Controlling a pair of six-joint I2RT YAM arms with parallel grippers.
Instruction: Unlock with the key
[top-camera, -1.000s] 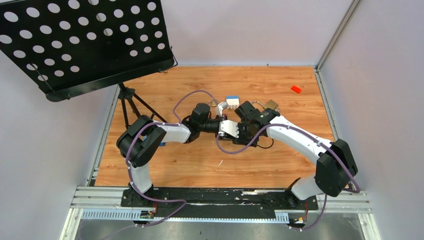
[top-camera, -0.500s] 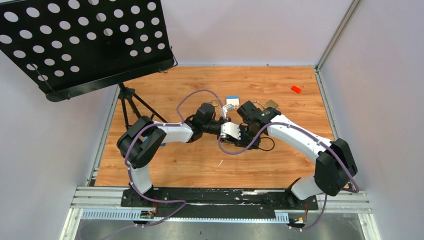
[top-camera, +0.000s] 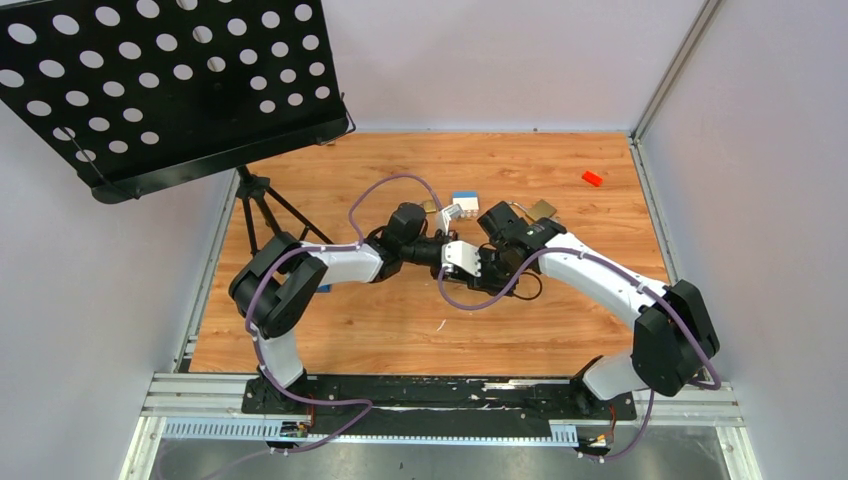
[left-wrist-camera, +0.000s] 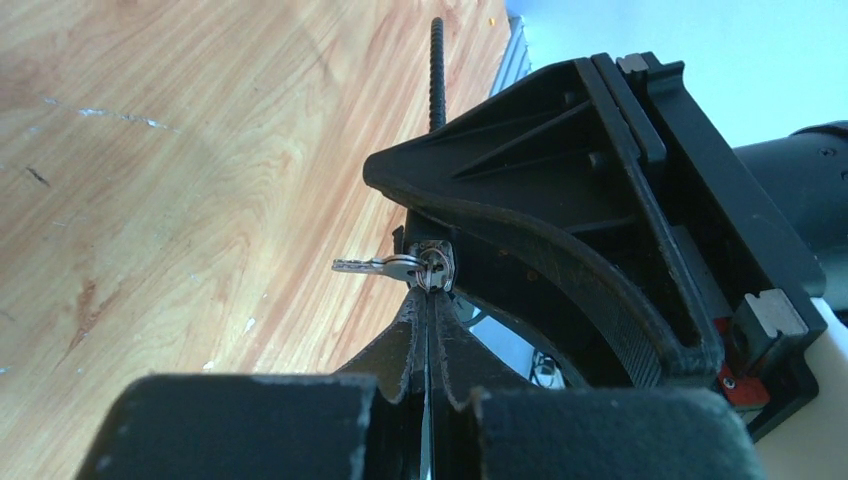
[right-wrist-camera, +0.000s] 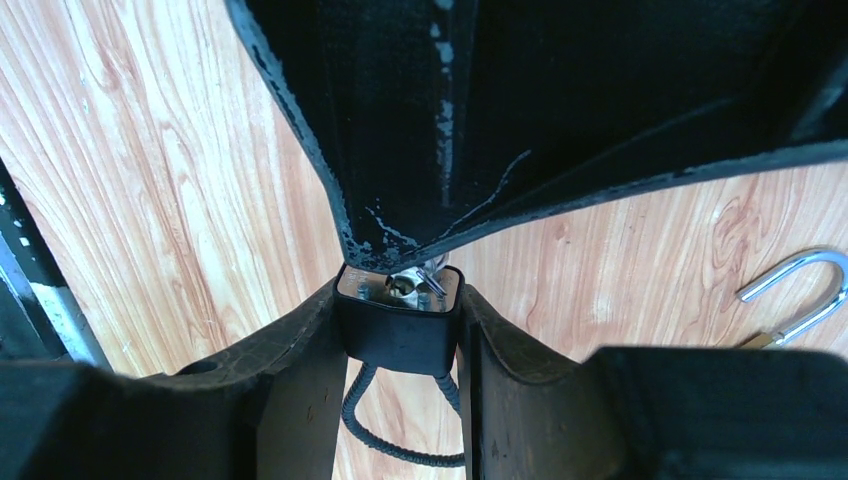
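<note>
My left gripper (left-wrist-camera: 428, 290) is shut on the key (left-wrist-camera: 436, 268), a small grey key on a wire ring, from which a second key (left-wrist-camera: 362, 265) sticks out to the left. My right gripper (right-wrist-camera: 400, 300) is shut on a blocky black lock body (right-wrist-camera: 398, 340) with a black cable (right-wrist-camera: 385, 435) looping below it. The key (right-wrist-camera: 412, 280) sits at the lock's shiny keyhole face, under the left fingers (right-wrist-camera: 440, 130). In the top view the left gripper (top-camera: 462, 255) and the right gripper (top-camera: 478, 263) meet tip to tip mid-table.
A brass padlock (top-camera: 541, 209) with an open shackle (right-wrist-camera: 800, 285) lies just behind the right wrist. A smaller padlock (top-camera: 430, 207) and a blue-white block (top-camera: 464, 199) lie behind the left wrist. A red block (top-camera: 592, 178) is far right. A music stand (top-camera: 170, 80) overhangs the far left.
The two grippers stay joined at the lock. The left wrist has hardly moved, but its purple cable loop has swayed. Both holds look unchanged.
</note>
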